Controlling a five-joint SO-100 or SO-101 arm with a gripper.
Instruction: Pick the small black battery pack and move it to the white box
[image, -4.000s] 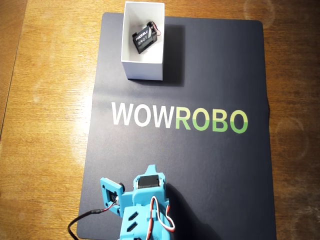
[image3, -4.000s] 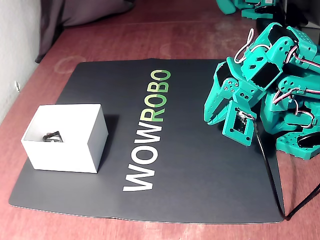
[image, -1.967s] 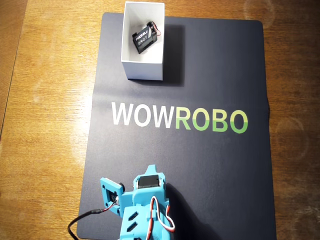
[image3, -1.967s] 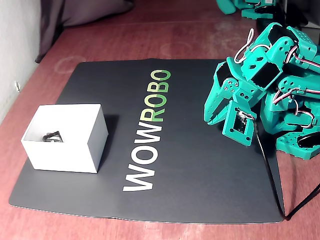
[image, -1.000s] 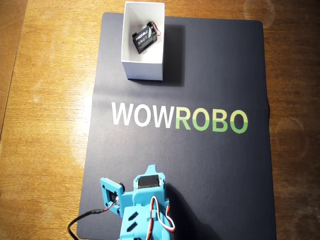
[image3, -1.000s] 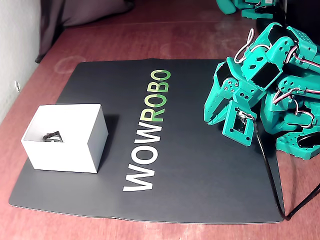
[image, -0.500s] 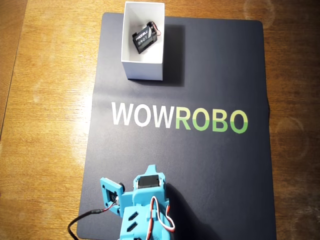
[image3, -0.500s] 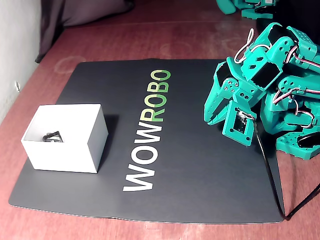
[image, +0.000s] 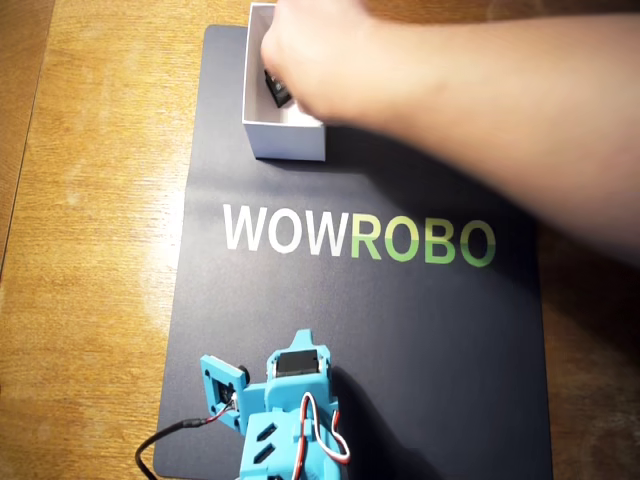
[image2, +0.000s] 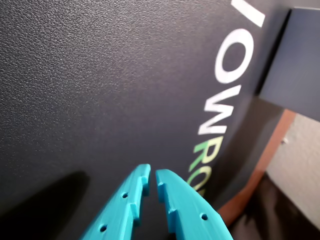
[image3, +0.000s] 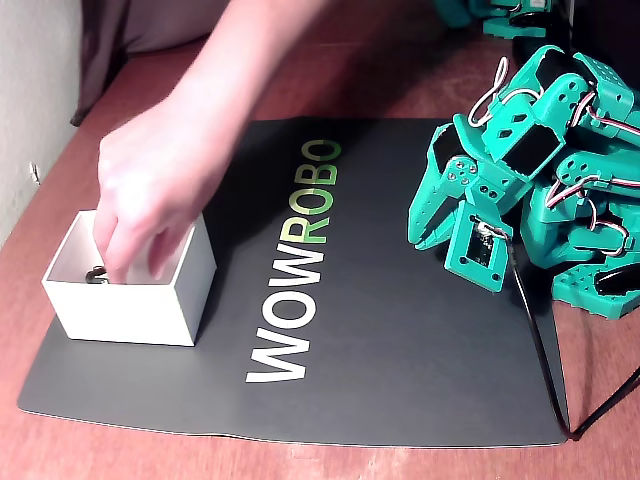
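Now, hand (image3: 155, 190): reaching into the box (image3: 120, 305), over the battery (image: 275, 90).
Fingers (image2: 135, 202): clenched, empty, over the mat (image: 420, 330).
Arm (image3: 530, 170): folded at the mat's edge.

The arm (image3: 520, 170) is built of turquoise printed plastic: blocky, angular shells with flat faces and rounded corners. Black servo motors (image3: 530, 150) sit framed inside the shells; one shows as a dark square in the overhead view (image: 296, 363). A round horn plate (image3: 464, 172) carries a ring of small screws. Thin red, white and black wires (image3: 490, 95) loop between the joints, and a black cable (image3: 540, 350) trails from the arm. The end effector (image2: 150, 182) has two slim turquoise fingers (image2: 182, 207) with stepped inner edges and small round holes.

The person's forearm (image: 520, 120) is bare; no sleeve shows.
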